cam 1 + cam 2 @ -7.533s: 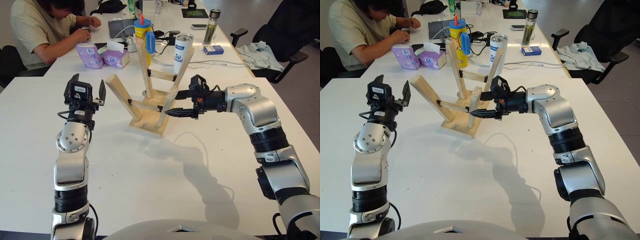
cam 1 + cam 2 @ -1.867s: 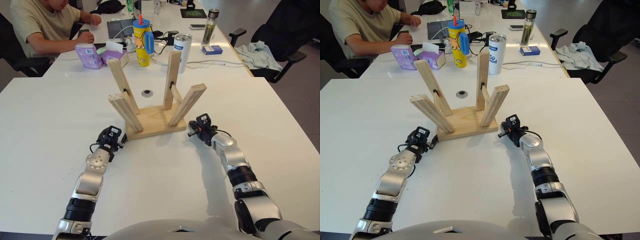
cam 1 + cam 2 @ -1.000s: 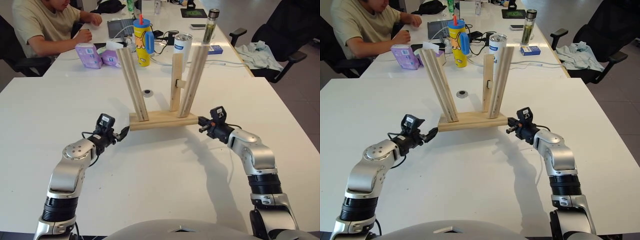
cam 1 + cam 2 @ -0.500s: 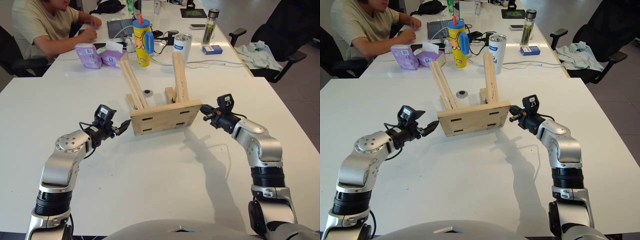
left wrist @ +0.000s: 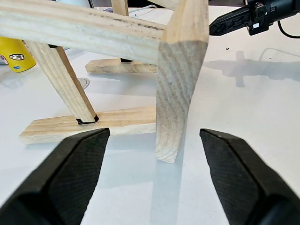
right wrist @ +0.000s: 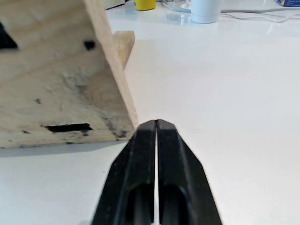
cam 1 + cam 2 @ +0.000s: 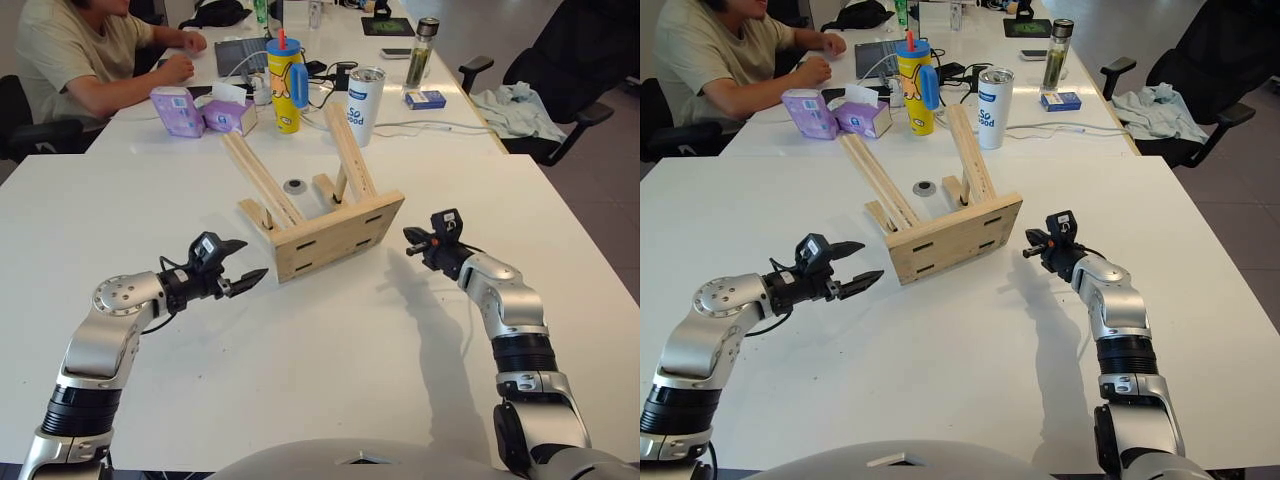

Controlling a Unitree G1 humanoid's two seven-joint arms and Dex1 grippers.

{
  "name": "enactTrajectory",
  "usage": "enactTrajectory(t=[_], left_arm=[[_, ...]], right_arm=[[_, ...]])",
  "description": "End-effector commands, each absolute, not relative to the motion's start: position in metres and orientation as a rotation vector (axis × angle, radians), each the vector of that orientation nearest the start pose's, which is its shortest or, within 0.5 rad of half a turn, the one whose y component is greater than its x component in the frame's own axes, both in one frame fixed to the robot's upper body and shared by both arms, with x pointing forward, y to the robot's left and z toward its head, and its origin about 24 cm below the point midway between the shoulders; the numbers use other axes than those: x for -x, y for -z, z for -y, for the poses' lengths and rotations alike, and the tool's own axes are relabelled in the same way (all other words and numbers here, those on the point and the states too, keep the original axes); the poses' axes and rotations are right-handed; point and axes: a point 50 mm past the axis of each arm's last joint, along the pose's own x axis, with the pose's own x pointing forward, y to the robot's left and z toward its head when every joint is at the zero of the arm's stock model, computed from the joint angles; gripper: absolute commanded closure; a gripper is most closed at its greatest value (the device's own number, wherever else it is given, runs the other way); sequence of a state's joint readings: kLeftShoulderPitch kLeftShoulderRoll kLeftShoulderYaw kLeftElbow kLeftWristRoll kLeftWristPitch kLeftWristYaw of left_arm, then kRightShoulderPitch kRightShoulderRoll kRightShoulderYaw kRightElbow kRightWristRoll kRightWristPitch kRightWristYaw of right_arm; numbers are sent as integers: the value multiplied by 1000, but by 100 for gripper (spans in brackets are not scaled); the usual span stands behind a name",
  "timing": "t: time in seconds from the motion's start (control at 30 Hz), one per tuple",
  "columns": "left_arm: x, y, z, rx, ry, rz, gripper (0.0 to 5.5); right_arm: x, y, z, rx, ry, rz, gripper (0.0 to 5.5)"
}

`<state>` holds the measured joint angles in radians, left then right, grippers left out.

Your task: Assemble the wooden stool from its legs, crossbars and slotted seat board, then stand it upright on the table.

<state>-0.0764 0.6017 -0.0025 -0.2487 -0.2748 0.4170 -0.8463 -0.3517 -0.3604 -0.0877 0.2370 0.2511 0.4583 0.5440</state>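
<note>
- The stool point(image 7: 330, 225) is lying on its side on the table point(image 7: 320, 380). Its slotted seat board point(image 7: 955, 240) is standing on one long edge and facing the robot, and its legs point(image 7: 262, 172) are pointing away.
- The left gripper point(image 7: 872, 259) is hovering just off the near-left end of the seat board with its fingers spread apart, holding nothing.
- The right gripper point(image 6: 156, 126) is sitting beside the board's opposite end with its fingers pressed together. Whether its tip is touching the wood cannot be told.
- Risk of sliding: the pressed-together right fingers are offering only a push. The stool is likely to skid or spin on the smooth table instead of tipping onto its feet.
- Risk of a toppling overshoot: a lift at one end alone is likely to roll the stool past upright.
- Risk of collision: the leg ends are lying near a tumbler point(image 7: 366, 93) and a yellow bottle point(image 7: 284, 72), so a swing of the legs may knock them.
- Risk to the joints: uneven force may loosen the press-fitted legs.
</note>
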Motion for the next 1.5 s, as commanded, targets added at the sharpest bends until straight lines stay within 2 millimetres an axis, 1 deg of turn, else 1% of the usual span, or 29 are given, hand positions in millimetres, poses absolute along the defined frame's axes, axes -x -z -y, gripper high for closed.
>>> enactTrajectory(t=[0.03, 0.13, 0.23, 0.33, 0.37, 0.43, 0.67, 0.77, 0.83, 0.93, 1.03, 1.1, 1.2, 1.27, 1.3, 1.37, 1.43, 1.5], left_arm=[[-241, -93, -188, -262, 927, -247, 190], [-250, -90, -183, -265, 923, -227, 190], [-260, -84, -173, -250, 966, -216, 190], [-265, -80, -166, -250, 1008, -213, 190], [-267, -80, -166, -240, 1017, -214, 209], [-270, -81, -167, -236, 1031, -215, 231], [-283, -88, -175, -194, 1050, -207, 344], [-286, -91, -175, -157, 1074, -206, 392], [-287, -96, -176, -106, 1086, -196, 410], [-289, -111, -176, 14, 1114, -169, 410], [-292, -139, -173, 262, 1161, -127, 410], [-297, -168, -171, 468, 1176, -63, 410], [-306, -218, -176, 805, 1144, 126, 411], [-313, -245, -185, 968, 1050, 254, 414], [-317, -254, -189, 1029, 987, 288, 417], [-335, -257, -195, 1124, 772, 258, 418], [-352, -248, -198, 1194, 570, 159, 418], [-362, -239, -202, 1237, 447, 87, 418]], right_arm=[[-309, -63, 201, -28, -467, -320, 549], [-308, -62, 199, -34, -472, -321, 549], [-310, -60, 196, -46, -474, -326, 549], [-311, -58, 196, -40, -477, -333, 549], [-311, -58, 197, -38, -475, -335, 550], [-311, -57, 198, -40, -469, -336, 550], [-312, -55, 198, -44, -469, -336, 550], [-313, -56, 204, -37, -445, -333, 550], [-315, -55, 210, -28, -421, -334, 550], [-317, -51, 217, -13, -384, -344, 550], [-317, -47, 218, -15, -371, -350, 550], [-315, -42, 216, -18, -368, -361, 550], [-313, -37, 211, -25, -371, -376, 550], [-311, -35, 208, -33, -371, -385, 550], [-310, -34, 207, -35, -372, -389, 550], [-308, -32, 205, -38, -367, -395, 550], [-308, -29, 203, -37, -346, -401, 550], [-310, -26, 199, -39, -329, -405, 550]])
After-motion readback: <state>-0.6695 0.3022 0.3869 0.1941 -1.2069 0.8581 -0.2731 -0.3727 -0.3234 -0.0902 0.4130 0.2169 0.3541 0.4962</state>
